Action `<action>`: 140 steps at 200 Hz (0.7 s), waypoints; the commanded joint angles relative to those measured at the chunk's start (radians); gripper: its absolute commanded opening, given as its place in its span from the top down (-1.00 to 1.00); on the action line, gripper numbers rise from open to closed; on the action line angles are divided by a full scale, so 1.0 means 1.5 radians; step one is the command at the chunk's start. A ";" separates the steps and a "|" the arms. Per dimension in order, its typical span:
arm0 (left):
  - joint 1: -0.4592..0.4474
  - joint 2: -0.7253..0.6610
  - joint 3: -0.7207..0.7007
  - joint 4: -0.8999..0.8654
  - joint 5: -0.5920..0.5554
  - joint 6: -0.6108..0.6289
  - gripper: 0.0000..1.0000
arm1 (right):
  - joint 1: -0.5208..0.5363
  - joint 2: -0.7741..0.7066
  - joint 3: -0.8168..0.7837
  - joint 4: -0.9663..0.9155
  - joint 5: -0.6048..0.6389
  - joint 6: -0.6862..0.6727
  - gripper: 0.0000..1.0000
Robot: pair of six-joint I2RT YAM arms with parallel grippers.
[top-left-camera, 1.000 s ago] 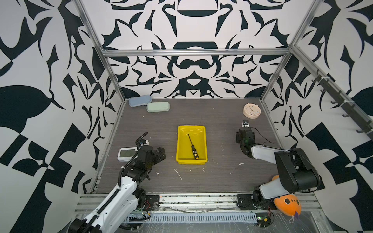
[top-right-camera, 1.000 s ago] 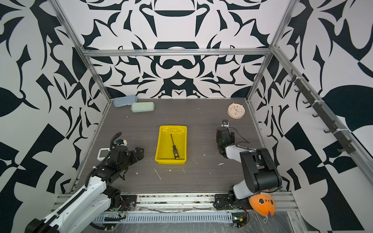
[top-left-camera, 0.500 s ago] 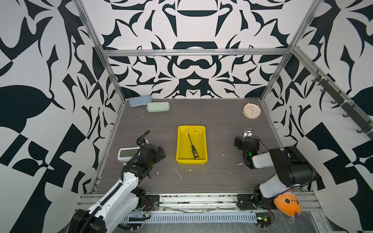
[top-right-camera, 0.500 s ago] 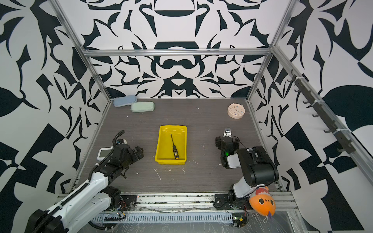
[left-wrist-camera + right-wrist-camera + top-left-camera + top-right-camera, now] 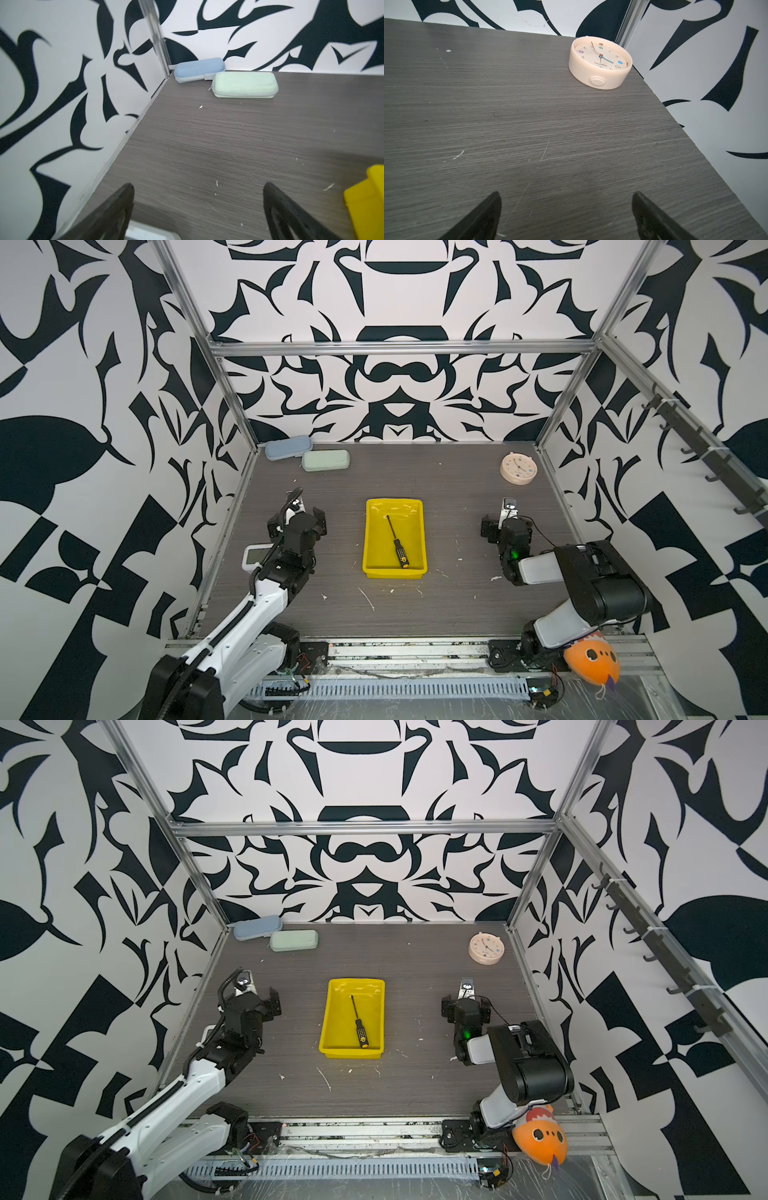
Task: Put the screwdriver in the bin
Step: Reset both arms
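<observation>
Since the screwdriver [image 5: 397, 541] lies flat inside the bin [image 5: 395, 502], between the left gripper [image 5: 198, 187] and right gripper [image 5: 565, 195] and well apart from each one's fingers, the task looks done; both pairs of fingers stand apart, holding nothing.

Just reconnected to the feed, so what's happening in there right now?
Nothing is being handled. The screwdriver lies flat inside the yellow bin, handle toward the robot's side. The left end effector and right end effector are both open and empty, each off to its own side of the bin.
</observation>
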 commanded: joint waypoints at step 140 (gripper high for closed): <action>0.134 0.278 -0.094 0.479 0.115 0.035 -0.99 | -0.001 -0.009 0.013 0.025 -0.003 -0.008 -1.00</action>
